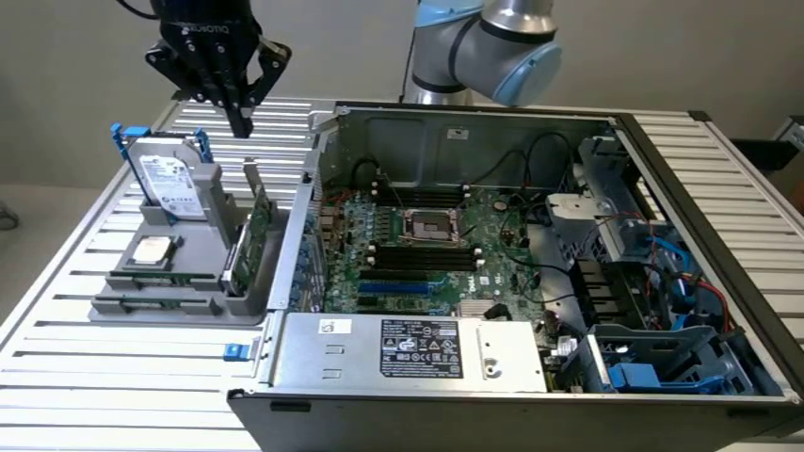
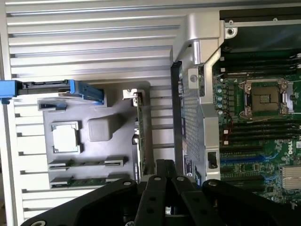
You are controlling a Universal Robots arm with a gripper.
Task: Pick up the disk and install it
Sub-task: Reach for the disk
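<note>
The disk [image 1: 168, 175], a silver-grey drive with a white label in a blue carrier, stands upright in a grey holder [image 1: 176, 282] at the exterior view's left. From above, the disk [image 2: 51, 87] appears edge-on with its blue frame. My black gripper [image 1: 240, 122] hangs in the air above and slightly to the right of the disk, fingers together and holding nothing. In the wrist view the shut gripper [image 2: 164, 168] points down over the holder's edge by the case wall.
An open computer case [image 1: 703, 169] with its motherboard [image 1: 427, 245] fills the exterior view's right. The holder also carries a square silver chip [image 1: 153, 250], an upright green circuit card [image 1: 258, 235] and memory sticks [image 1: 157, 303]. Blue drive bays [image 1: 653, 367] sit in the case's near right corner.
</note>
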